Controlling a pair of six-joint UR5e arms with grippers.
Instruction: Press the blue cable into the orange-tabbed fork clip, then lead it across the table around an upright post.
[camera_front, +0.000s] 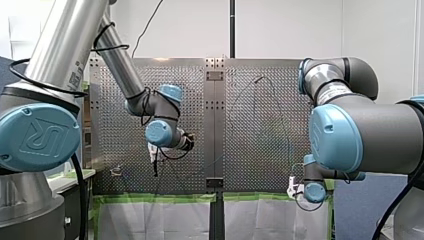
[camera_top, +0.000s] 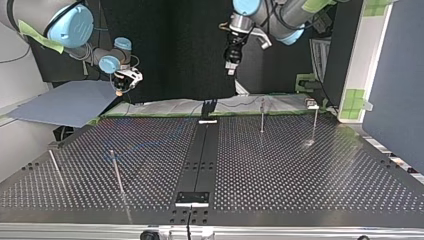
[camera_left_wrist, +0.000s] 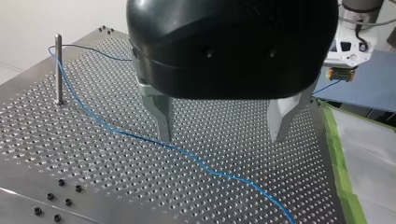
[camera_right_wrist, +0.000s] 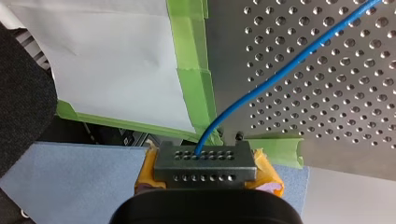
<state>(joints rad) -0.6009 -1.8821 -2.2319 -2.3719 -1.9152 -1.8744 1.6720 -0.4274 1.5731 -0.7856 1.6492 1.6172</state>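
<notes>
Perforated metal bench (camera_top: 300, 170), green tape (camera_right_wrist: 196, 70) along its edge, white sheeting (camera_right_wrist: 102, 56) hanging below the tape, dark backdrop (camera_top: 175, 50) behind the arms in the top view.

My left gripper (camera_left_wrist: 219, 138) hung over the bench with its two metal fingers (camera_left_wrist: 161, 112) spread wide apart. The top view put it well clear of the surface. On the bench under it the blue cable (camera_left_wrist: 187, 154) lay loose in a wavy line. It crossed below the fingertips without touching them. Farther out, the cable ran close by an upright post (camera_left_wrist: 58, 70) near a corner of the bench. I couldn't tell whether it went round the post or only beside it. Past the post it showed as a darker strand going on across the holes.

My right gripper (camera_right_wrist: 205, 156) was off the bench, just past the taped edge, over a blue sheet (camera_right_wrist: 70, 182). It was clamped on the cable's end. The cable came out of the dark holed block between its yellow pads (camera_right_wrist: 268, 175) and rose over the tape onto the bench. The left wrist view showed this gripper small, beyond the bench's edge, with the cable leading off from it.

In the top view, a few more thin posts (camera_top: 116, 172) stood upright on the bench, well apart from each other.
</notes>
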